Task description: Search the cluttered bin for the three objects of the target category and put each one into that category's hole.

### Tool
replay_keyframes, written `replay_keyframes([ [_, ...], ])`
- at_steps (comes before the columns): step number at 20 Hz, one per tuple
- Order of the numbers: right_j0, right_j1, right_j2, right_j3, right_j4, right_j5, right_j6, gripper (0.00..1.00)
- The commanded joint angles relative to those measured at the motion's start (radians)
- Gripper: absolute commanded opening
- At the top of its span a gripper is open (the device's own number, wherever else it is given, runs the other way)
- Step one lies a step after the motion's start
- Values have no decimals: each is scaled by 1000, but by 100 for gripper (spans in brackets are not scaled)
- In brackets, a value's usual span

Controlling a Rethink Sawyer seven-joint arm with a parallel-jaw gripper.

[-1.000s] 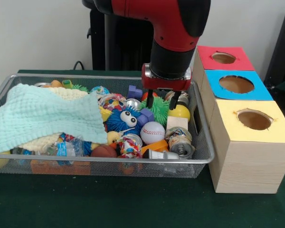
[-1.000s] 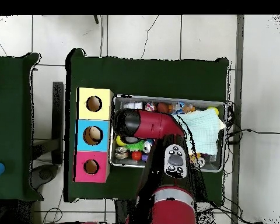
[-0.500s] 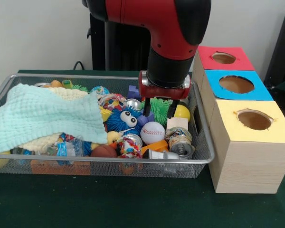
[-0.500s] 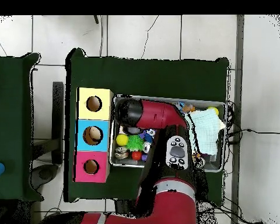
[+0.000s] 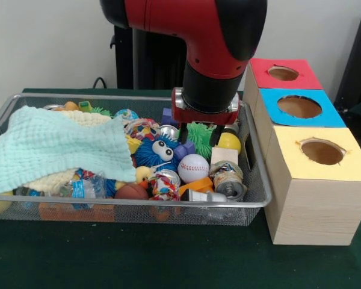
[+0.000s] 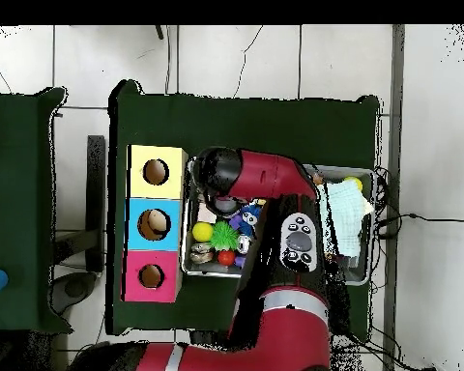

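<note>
My gripper (image 5: 199, 135) hangs open over the right part of the wire bin (image 5: 138, 202). Its two dark fingers (image 5: 183, 133) stand on either side of a green spiky ball (image 5: 200, 137), as seen from the front; I cannot tell whether they touch it. A white baseball (image 5: 194, 168) lies just in front, and a yellow ball (image 5: 230, 142) sits to the right. In the overhead view the arm's head (image 6: 217, 174) hides the gripper; the yellow ball (image 6: 203, 232) and green spiky ball (image 6: 223, 235) show beside it.
A mint cloth (image 5: 54, 147) covers the bin's left half. A blue fuzzy toy with eyes (image 5: 156, 152), cans (image 5: 228, 180), a wooden block (image 5: 224, 156) and a purple block (image 5: 183, 147) crowd the rest. The red box (image 5: 283, 73), blue box (image 5: 301, 107) and yellow box (image 5: 322, 150) stand right of it.
The gripper has moved toward the bin's front side, nearer the yellow box's end, and slightly left. It stayed open and holds nothing.
</note>
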Motion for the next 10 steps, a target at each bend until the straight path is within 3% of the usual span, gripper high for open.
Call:
replay_keyframes([
  [1, -45, 48, 17, -61, -51, 77, 60, 100],
  [10, -55, 95, 10, -131, -57, 136, 50, 100],
])
